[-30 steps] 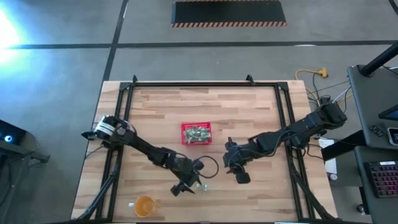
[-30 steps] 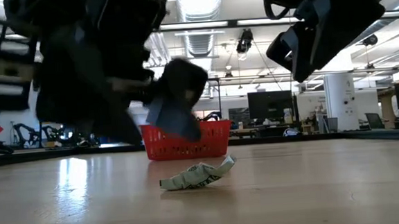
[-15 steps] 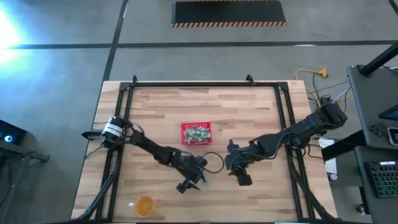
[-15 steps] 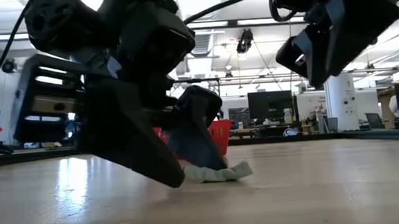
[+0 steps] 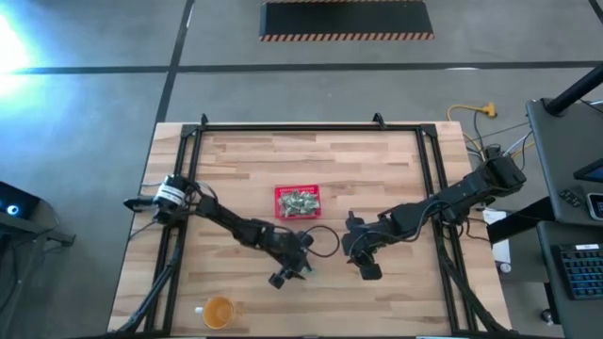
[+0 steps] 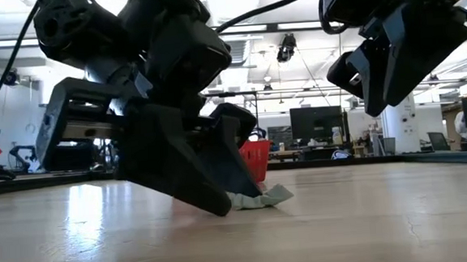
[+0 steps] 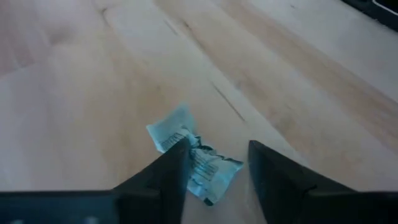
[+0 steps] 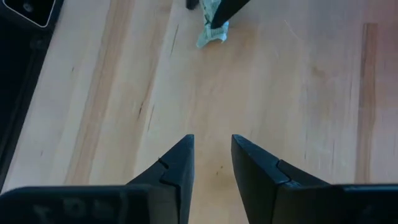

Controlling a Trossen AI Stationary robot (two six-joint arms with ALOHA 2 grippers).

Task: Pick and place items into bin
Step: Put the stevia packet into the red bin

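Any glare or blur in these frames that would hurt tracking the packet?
High view: strong white glare at the floor's left edge, off the wooden table. Low view: bright ceiling lights backlight the left gripper, which shows as a dark mass hiding part of the packet; tabletop reflects light at left. Left wrist view: soft, packet print unreadable. Right wrist view: evenly lit, fingers clear.

Bare worktop (image 5: 377, 169) lies open behind and beside the red basket (image 5: 298, 201); the left tool (image 5: 300, 266), down on a packet (image 6: 264, 198), and the orange cup (image 5: 219, 311) crowd the front
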